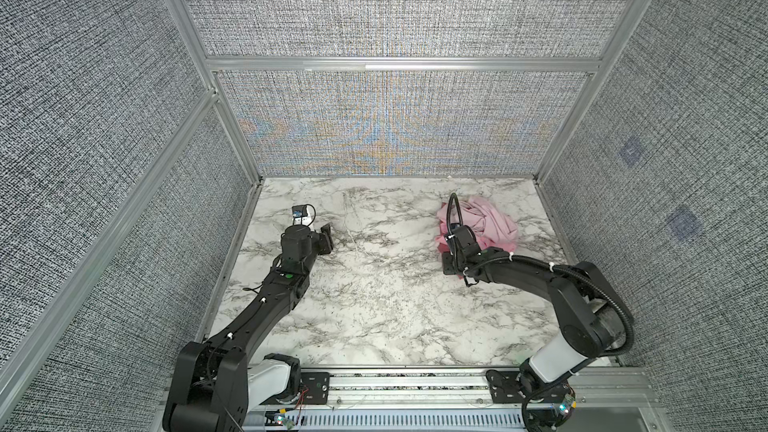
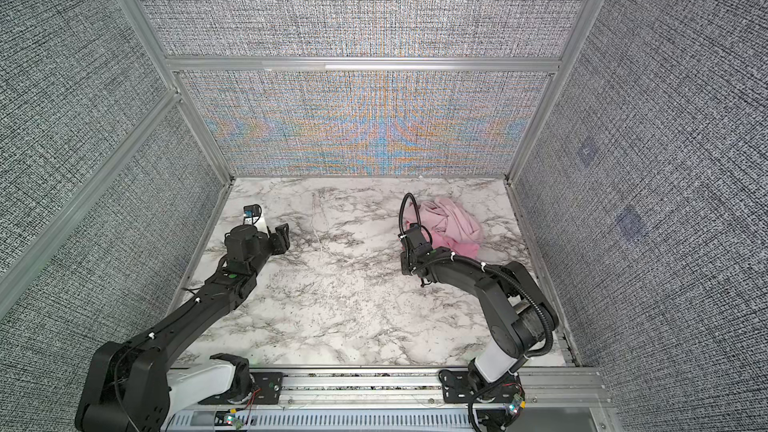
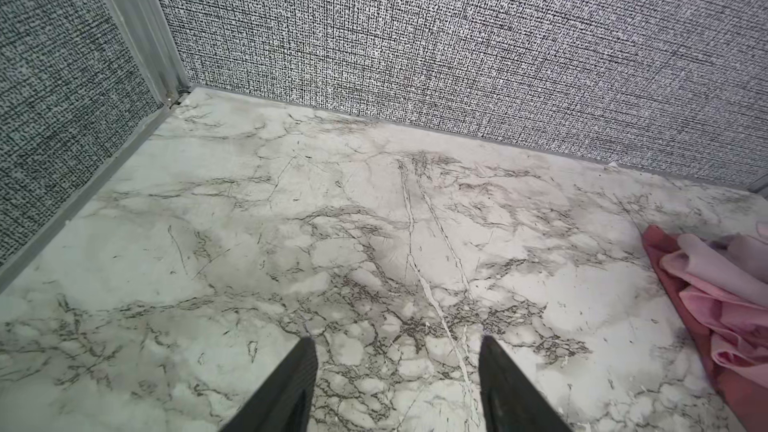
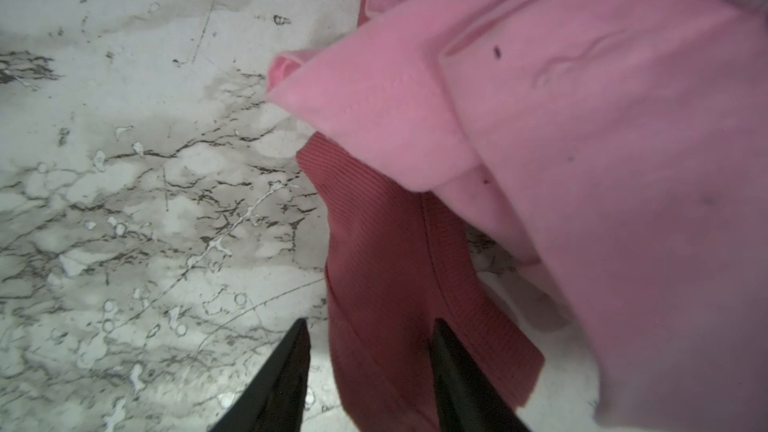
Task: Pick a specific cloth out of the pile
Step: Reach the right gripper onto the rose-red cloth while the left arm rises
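Note:
The cloth (image 4: 386, 268), a dusty rose-red fold, sticks out from under the pile (image 4: 582, 118) of lighter pink pieces at the back right of the table. My right gripper (image 4: 371, 324) straddles this fold. One finger lies against the cloth and the other stands a little off it over bare marble, so the jaws are apart. In both top views the right wrist hangs over the pile's (image 1: 494, 218) near left edge and hides its fingers. My left gripper (image 3: 397, 340) is open and empty above the marble at the left (image 1: 326, 236). It sees the cloth's edge (image 3: 660, 251).
The marble table (image 1: 374, 284) is boxed in by grey textured walls (image 1: 395, 126) on three sides, with aluminium frame posts at the corners. A metal rail (image 1: 407, 386) carrying both arm bases runs along the front edge.

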